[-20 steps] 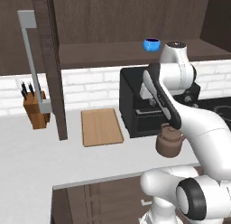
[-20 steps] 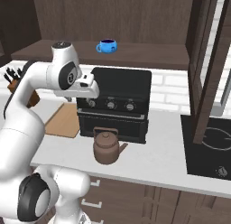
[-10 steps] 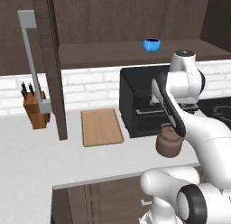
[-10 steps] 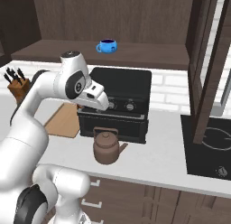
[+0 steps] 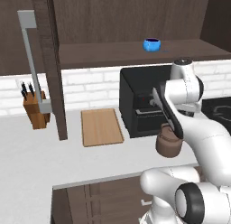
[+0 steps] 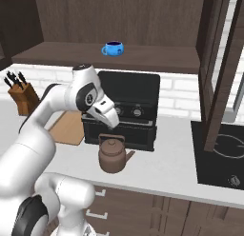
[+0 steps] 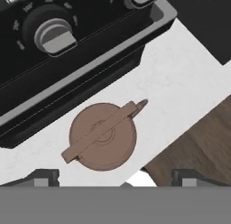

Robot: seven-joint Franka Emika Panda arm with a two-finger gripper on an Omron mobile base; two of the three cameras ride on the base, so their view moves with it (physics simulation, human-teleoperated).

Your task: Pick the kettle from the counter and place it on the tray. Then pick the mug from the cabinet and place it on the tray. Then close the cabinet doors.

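**Arm lowered over kettle; first pick not yet made**

Change: against the pictures of a second ago, the hand has swung down a little, to a point directly above the kettle (image 6: 112,155). The kettle itself has not moved. Judged as the approach for the first pick; nothing has reached the tray.

Gripper (image 7: 115,179): jaws spread wide, nothing between them, fingertips (image 7: 43,177) to either side and clear of the kettle's arched handle, which runs diagonally across the lid in the hand view.

Kettle: dark brown, upright, near the front edge of the counter (image 5: 27,160), just in front of the black countertop oven (image 6: 125,106).

Tray (image 5: 101,126): light-wood board, bare, on the counter left of the oven, towards the back.

Mug (image 6: 113,48): blue, on the open cabinet's shelf (image 6: 57,53), above the oven.

Cabinet doors (image 5: 50,65): both stand open, grey bar handle visible on the left one.

Surface and room: pale worktop, white brick backsplash, knife block (image 5: 34,105) far left at the back, dark cooktop (image 6: 220,154) at the right end.
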